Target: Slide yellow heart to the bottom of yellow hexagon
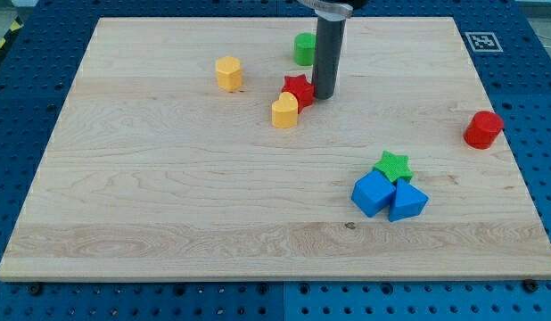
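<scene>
The yellow heart [284, 111] lies near the middle top of the wooden board [168, 196], touching the red star [299, 90] at its upper right. The yellow hexagon [229, 73] stands to the upper left of the heart, apart from it. My tip [324, 94] rests on the board just right of the red star, close to or touching it, and to the upper right of the yellow heart.
A green block [304, 49] stands behind the rod near the top. A red block [482, 129] sits at the right edge. A green star [392, 166], a blue cube [374, 193] and a blue block [407, 201] cluster at the lower right.
</scene>
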Tool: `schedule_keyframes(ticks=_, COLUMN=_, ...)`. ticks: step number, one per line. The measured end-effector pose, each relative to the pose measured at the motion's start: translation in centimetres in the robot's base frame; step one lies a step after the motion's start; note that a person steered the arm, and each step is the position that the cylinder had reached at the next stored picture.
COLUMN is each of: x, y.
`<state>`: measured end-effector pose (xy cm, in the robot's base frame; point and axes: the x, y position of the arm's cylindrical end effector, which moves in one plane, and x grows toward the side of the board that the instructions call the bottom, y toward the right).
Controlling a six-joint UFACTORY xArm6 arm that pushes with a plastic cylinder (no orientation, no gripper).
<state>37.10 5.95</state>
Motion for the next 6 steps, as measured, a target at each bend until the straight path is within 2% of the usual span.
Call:
schedule_keyframes(ticks=1, x=0.6, y=0.2)
schedule_keyframes(ticks=2, x=3.8, y=3.2)
schedule_keyframes(ticks=3, x=4.7, y=1.7)
schedule_keyframes(ticks=5, x=4.3, y=-5.6)
schedule_keyframes(ticks=6, x=3.5, y=-6.4)
